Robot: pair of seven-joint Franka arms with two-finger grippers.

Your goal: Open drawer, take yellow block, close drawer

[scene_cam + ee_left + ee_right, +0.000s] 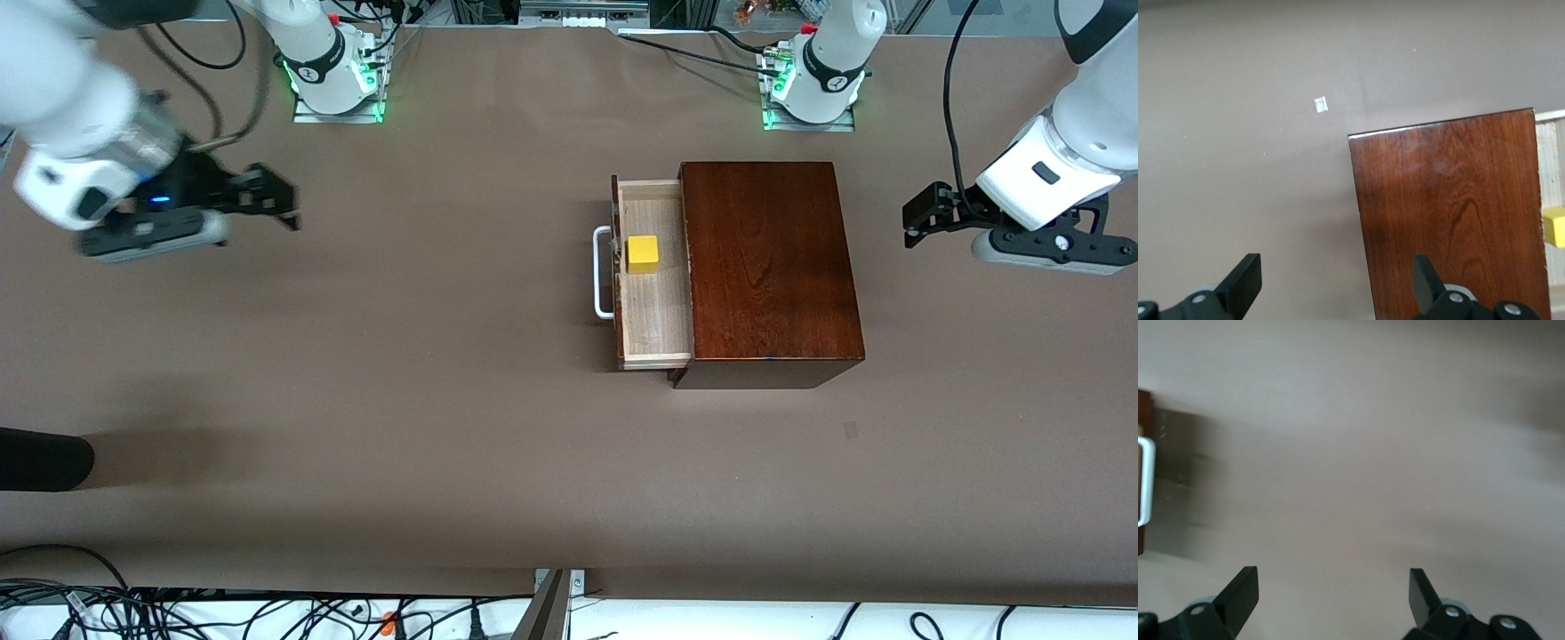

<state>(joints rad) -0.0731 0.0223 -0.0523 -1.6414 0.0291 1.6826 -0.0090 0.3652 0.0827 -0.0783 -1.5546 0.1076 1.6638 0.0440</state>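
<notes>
The dark reddish-brown wooden box stands on the table toward the left arm's end. Its drawer is pulled open toward the right arm's end, pale wood inside, with a white U-shaped handle. The yellow block lies in the drawer near the handle; its edge shows in the left wrist view. My left gripper is open and empty over the table beside the box's closed end. My right gripper is open and empty over the table, well away from the handle.
A brown mat covers the table. A dark object pokes in at the right arm's end, nearer the camera. A small pale tape mark lies on the mat. Cables lie along the table's near edge.
</notes>
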